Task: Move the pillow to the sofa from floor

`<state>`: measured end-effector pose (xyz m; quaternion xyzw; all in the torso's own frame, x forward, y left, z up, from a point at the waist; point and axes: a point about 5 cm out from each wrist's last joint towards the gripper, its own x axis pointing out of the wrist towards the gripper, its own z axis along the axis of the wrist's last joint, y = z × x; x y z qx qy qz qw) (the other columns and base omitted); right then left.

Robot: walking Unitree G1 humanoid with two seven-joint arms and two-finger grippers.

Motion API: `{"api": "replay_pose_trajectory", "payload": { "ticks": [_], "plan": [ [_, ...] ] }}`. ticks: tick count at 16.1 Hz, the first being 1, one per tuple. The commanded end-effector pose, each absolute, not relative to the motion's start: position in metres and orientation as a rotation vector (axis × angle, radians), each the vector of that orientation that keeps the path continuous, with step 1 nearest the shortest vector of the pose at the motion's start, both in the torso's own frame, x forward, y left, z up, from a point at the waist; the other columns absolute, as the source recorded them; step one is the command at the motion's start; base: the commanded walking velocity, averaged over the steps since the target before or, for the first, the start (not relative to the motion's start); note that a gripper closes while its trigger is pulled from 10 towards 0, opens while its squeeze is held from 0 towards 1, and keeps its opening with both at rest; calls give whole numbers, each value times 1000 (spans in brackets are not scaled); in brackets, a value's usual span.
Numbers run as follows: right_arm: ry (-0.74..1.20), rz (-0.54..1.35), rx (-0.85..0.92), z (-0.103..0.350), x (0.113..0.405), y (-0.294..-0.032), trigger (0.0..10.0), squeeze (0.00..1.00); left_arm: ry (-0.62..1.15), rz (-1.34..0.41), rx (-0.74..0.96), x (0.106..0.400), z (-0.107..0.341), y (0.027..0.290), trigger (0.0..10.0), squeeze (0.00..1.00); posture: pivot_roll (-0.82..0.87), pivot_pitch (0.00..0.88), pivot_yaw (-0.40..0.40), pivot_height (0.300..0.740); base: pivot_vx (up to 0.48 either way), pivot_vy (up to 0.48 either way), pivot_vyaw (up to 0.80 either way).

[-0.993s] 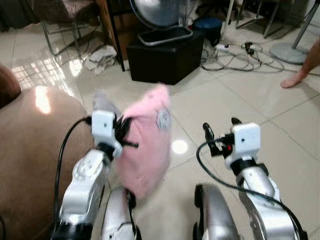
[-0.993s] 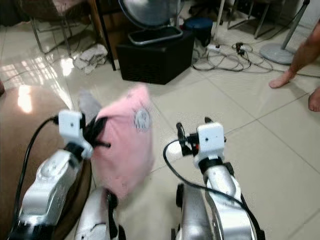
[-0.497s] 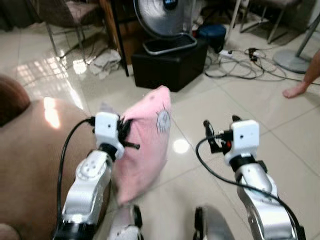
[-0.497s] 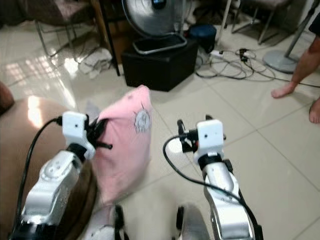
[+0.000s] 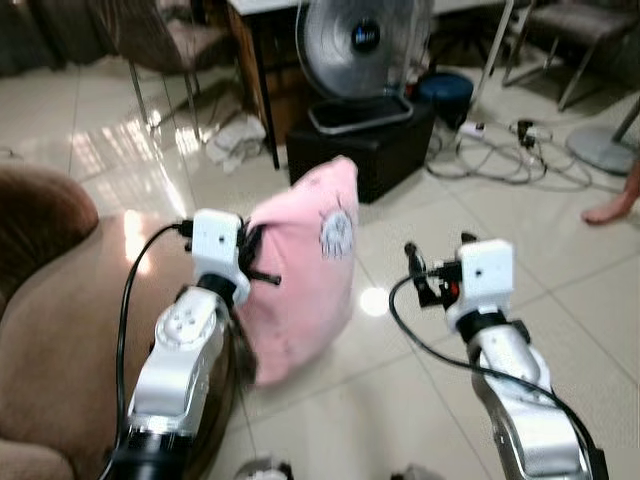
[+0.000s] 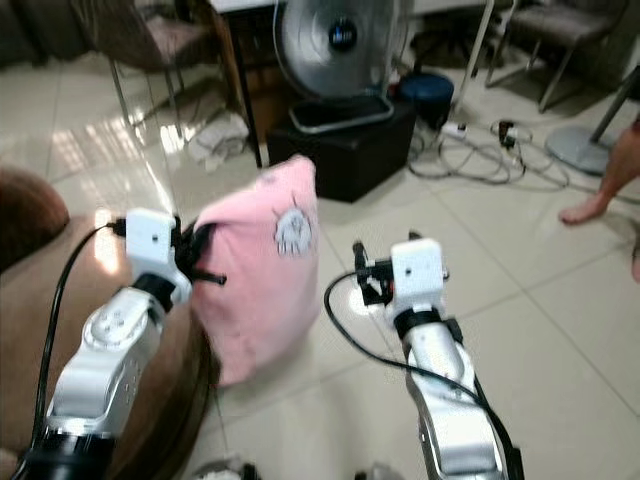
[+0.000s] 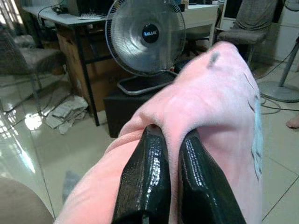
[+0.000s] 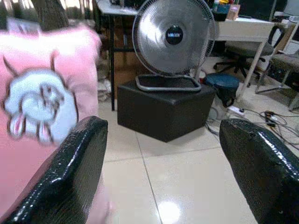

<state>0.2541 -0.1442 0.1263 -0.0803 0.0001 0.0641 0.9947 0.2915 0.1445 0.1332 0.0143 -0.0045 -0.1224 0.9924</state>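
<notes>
Pinching a fold of the pink pillow [image 7: 219,107], my left gripper [image 7: 161,140] has its two black fingers [image 7: 145,182] pressed nearly together with cloth squeezed between them. From the head camera I see that left gripper [image 5: 255,262] left of centre in the frame, holding the pillow [image 5: 305,270] off the tiled floor [image 5: 560,270], the cushion hanging upright with a small white cartoon patch [image 5: 337,232] on its upper right side. The pillow sits just beside the rounded edge of the brown sofa [image 5: 70,310], which takes up the lower left of the frame; I cannot tell whether the two touch. My right gripper [image 5: 438,272] is right of centre, apart from the pillow, its fingers [image 8: 70,172] spread wide and holding nothing. Beyond, in the upper middle of the frame, a fan [image 5: 362,45] stands on a black box [image 5: 365,145]. Tangled cables [image 5: 510,155] lie on the tiles at the upper right, and a person's bare foot [image 5: 612,208] shows at the right edge. A crumpled rag [image 5: 238,138] lies upper left of the box, near a chair [image 5: 160,40].
</notes>
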Motion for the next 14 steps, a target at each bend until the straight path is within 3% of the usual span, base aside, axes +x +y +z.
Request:
{"api": "replay_pose_trajectory", "payload": {
  "ticks": [1,2,14],
  "plan": [
    [31,144,-196,121,253,-143,10000,0,-49,-236,47,295,140,145,10000,0,-75,0,55,740,0,-244,0],
    [34,150,-198,121,253,-142,10000,0,-47,-238,47,295,140,145,10000,0,-75,0,55,740,0,-337,0],
    [50,143,-199,117,257,-146,10000,0,-40,-228,77,299,139,142,10000,0,-75,0,55,740,0,-480,800]
  ]
}}
